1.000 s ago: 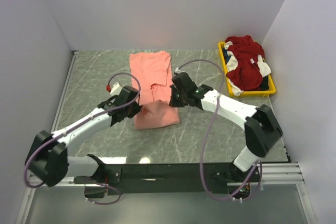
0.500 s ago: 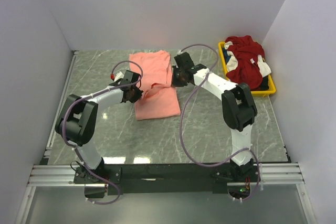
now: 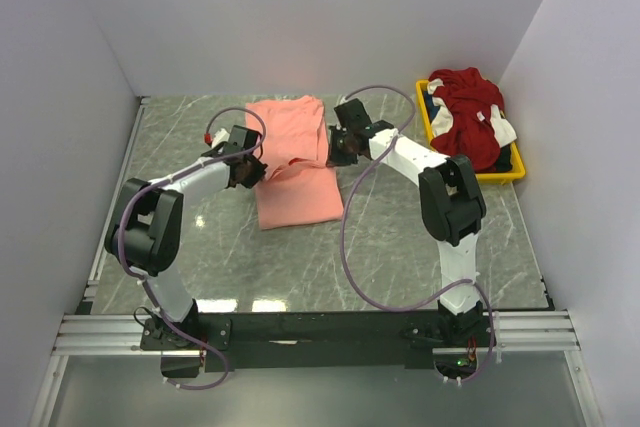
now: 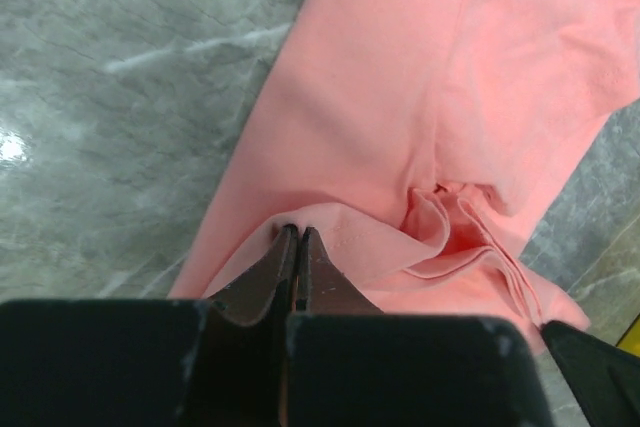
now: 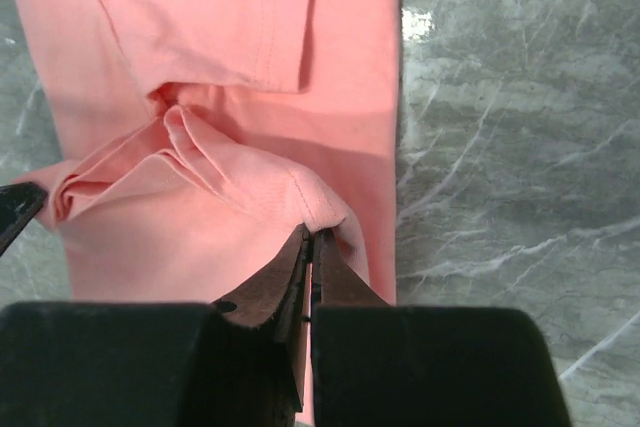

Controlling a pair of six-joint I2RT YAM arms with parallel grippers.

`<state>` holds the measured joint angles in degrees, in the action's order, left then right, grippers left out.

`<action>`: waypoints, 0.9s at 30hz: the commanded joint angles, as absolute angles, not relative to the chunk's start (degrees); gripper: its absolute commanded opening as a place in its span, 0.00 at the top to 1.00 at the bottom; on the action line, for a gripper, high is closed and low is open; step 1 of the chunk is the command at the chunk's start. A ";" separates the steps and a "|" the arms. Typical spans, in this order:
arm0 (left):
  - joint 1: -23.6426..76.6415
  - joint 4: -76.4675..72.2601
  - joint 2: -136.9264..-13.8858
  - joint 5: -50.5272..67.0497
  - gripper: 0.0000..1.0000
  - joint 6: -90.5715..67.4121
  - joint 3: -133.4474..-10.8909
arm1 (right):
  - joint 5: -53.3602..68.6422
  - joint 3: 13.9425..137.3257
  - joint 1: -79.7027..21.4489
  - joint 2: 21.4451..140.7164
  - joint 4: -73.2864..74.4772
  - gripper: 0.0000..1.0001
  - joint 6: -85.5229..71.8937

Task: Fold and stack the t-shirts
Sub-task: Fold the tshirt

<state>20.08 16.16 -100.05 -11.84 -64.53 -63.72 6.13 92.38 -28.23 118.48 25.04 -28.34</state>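
The salmon-pink t-shirt (image 3: 293, 162) lies lengthwise on the grey marbled table, its near end doubled back over the middle. My left gripper (image 3: 254, 173) is shut on the folded hem at the shirt's left edge; the left wrist view shows the hem (image 4: 340, 232) pinched at the fingertips (image 4: 312, 247). My right gripper (image 3: 334, 153) is shut on the same hem at the right edge, seen in the right wrist view (image 5: 310, 209). The dark red and white t-shirt (image 3: 467, 122) lies heaped in the yellow tray (image 3: 478, 177), with dark cloth (image 3: 510, 160) under it.
The yellow tray stands at the back right by the wall. White walls close the table at back, left and right. Bare table (image 3: 190, 237) shows to the left and in front of the shirt.
Both grippers have carried the pink shirt's near hem away from the arm bases, over the shirt's middle. Both arms have stretched out farther over the table.
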 commanded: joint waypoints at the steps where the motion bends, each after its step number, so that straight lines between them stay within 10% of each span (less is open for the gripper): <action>1: 18.90 16.52 -98.35 -11.52 0.99 -63.19 -66.00 | 6.85 96.85 -28.21 119.09 23.90 1.00 -27.16; 14: 16.26 15.56 -104.15 -8.18 0.97 -60.65 -70.22 | 7.82 101.78 -27.69 124.71 25.14 0.98 -27.25; 23: 14.42 12.92 -98.19 -6.85 0.36 -57.83 -67.15 | 4.93 100.12 -26.54 119.46 26.46 0.52 -26.46; 27: 14.68 12.93 -93.26 -7.47 0.33 -57.65 -64.09 | 4.74 94.59 -26.80 113.48 24.01 0.51 -27.77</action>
<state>14.44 14.72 -99.59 -7.09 -59.05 -65.67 5.65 96.88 -26.83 121.82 26.04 -27.42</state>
